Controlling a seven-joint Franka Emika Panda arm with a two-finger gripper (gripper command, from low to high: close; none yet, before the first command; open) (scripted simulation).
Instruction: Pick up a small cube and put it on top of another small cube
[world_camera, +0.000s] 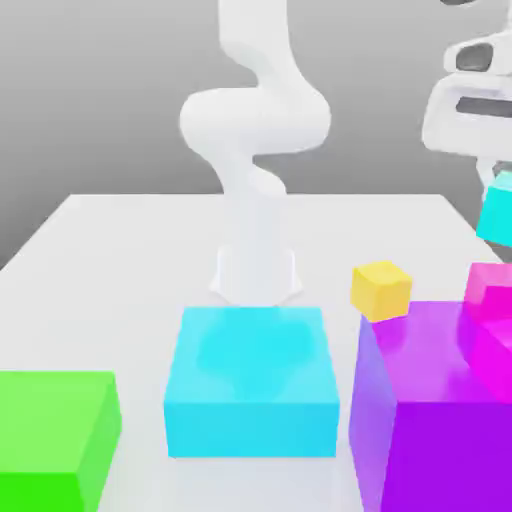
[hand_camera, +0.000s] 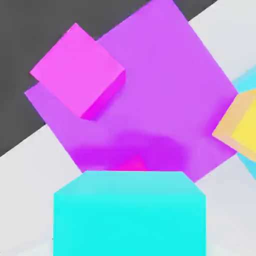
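The tool (world_camera: 497, 178) grips the small cyan cube (world_camera: 497, 208) aloft; the small yellow cube (world_camera: 380, 290) lies at its eight o'clock in the exterior view.

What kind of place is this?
Probably a computer-made test scene, not a real room: a bare white table, plain glossy blocks like the purple one, a white arm, and a blank grey backdrop.

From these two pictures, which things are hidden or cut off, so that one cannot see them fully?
- Small cyan cube: exterior view, cut by the right edge; hand view, cut by the bottom edge.
- Tool: exterior view, fingertips cut off by the edge, so the grip itself is not visible.
- Magenta cube: exterior view, cut by the right edge.
- Yellow cube: hand view, partly cut off.
- Green block: exterior view, cut by the corner.
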